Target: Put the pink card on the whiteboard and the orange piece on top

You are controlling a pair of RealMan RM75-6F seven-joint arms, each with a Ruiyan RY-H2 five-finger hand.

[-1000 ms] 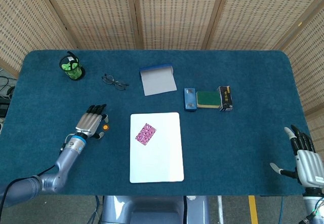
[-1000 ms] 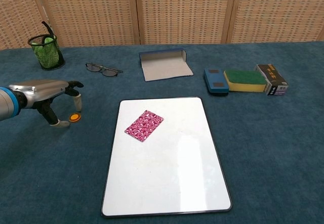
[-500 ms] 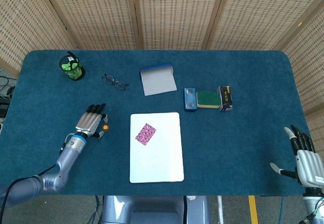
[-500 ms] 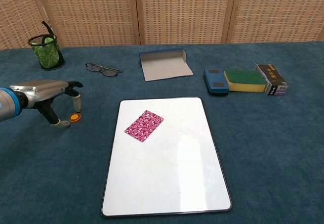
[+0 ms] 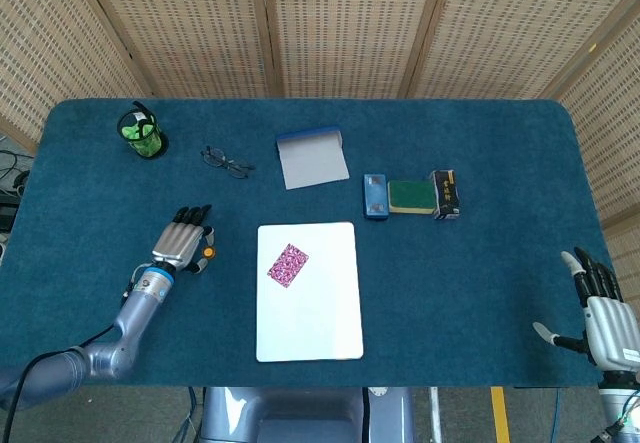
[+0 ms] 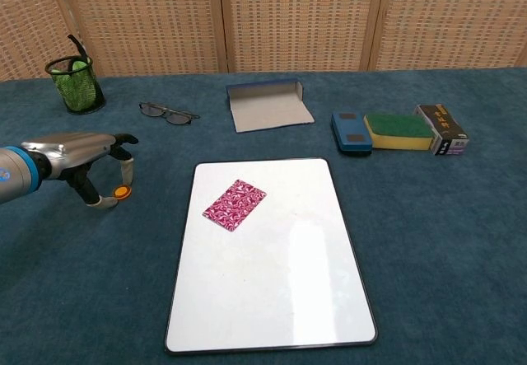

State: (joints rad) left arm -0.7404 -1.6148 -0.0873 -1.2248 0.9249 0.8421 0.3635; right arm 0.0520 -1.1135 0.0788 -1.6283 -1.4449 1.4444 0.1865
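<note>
The pink patterned card (image 5: 288, 264) (image 6: 235, 204) lies on the upper left part of the whiteboard (image 5: 320, 328) (image 6: 284, 299). A small orange piece (image 5: 208, 253) (image 6: 122, 191) sits on the blue cloth just left of the board. My left hand (image 5: 181, 244) (image 6: 81, 154) hovers over it with curved fingers. A fingertip (image 6: 127, 171) comes down just behind the piece and the thumb (image 6: 104, 202) stands a little to its left, with a gap between them. My right hand (image 5: 603, 313) rests with spread fingers off the table's near right corner, holding nothing.
At the back left stand a green mesh pen cup (image 5: 141, 134) (image 6: 76, 83) and a pair of glasses (image 5: 227, 160) (image 6: 168, 114). An open grey-and-blue case (image 5: 312, 158) (image 6: 268, 105) lies behind the board. A blue eraser (image 6: 352, 133), a sponge (image 6: 398, 130) and a black box (image 6: 441, 129) line up at the right.
The left hand's thumb has crept slightly toward the orange piece. The piece, the card and the right hand have not moved.
</note>
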